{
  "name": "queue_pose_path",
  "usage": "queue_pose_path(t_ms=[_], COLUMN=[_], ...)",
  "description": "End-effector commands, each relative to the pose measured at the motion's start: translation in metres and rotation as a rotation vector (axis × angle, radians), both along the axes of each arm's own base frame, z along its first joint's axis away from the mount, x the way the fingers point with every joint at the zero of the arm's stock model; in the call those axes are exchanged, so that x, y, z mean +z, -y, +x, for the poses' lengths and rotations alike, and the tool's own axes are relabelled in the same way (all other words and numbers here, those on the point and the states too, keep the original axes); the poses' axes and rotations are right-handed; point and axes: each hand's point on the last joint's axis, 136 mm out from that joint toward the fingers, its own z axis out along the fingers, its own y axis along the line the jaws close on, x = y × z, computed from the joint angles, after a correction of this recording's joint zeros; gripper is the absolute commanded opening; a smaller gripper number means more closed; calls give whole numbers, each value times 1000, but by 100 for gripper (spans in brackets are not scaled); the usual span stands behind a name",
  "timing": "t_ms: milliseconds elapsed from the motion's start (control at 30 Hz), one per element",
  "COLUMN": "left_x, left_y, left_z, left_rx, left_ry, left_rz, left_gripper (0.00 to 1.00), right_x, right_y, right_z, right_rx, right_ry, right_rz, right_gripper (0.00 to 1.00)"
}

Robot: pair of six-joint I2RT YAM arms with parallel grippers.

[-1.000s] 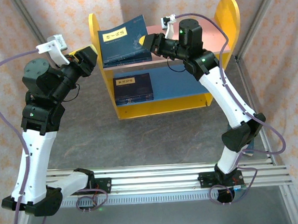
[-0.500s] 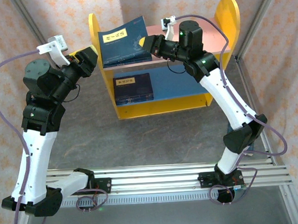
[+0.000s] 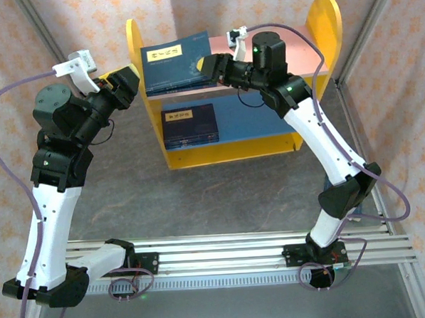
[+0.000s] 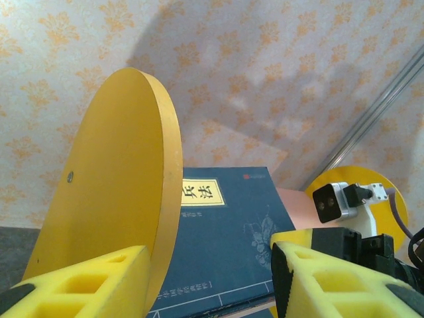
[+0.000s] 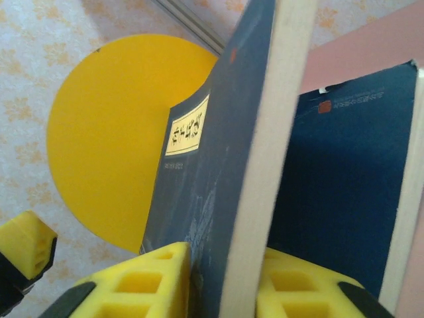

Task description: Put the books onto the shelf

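Camera overhead: placing step nearly done; top book [image 3: 171, 58] rests on stack on shelf [image 3: 303, 54] pink board, right jaws opening around its edge.
Left wrist: left jaws apart, empty, beside side panel [image 4: 112, 185].
Right wrist: pads [image 5: 152, 278] parting around book.
Next: finish release, withdraw level.

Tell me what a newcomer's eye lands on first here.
The bright yellow-sided shelf at the back, with a navy book on its pink upper board, edge between the fingers of the right tool. A second navy book lies on the blue lower board, and the left tool hovers open beside the left panel.
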Motion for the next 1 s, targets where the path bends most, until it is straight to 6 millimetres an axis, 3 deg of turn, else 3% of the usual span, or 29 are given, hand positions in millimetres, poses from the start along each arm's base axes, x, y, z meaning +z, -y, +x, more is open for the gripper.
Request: queue_pose_path(t_ms=[0, 533, 733, 967], left_x=[18, 27, 25, 22], left_y=[0, 8, 8, 11], left_z=[-11, -17, -16, -12], left_rx=[-17, -54, -50, -57], left_ry=[59, 82, 77, 67], left_rz=[-21, -34, -29, -27], left_gripper=[51, 51, 51, 51], right_x=[20, 11, 4, -7], right_y=[0, 27, 40, 37], right_z=[-12, 0, 9, 13], right_rx=[15, -98, -123, -95], right_ry=[80, 136, 121, 101], right_rz=[-18, -246, -285, -289], right_gripper=[28, 57, 61, 62])
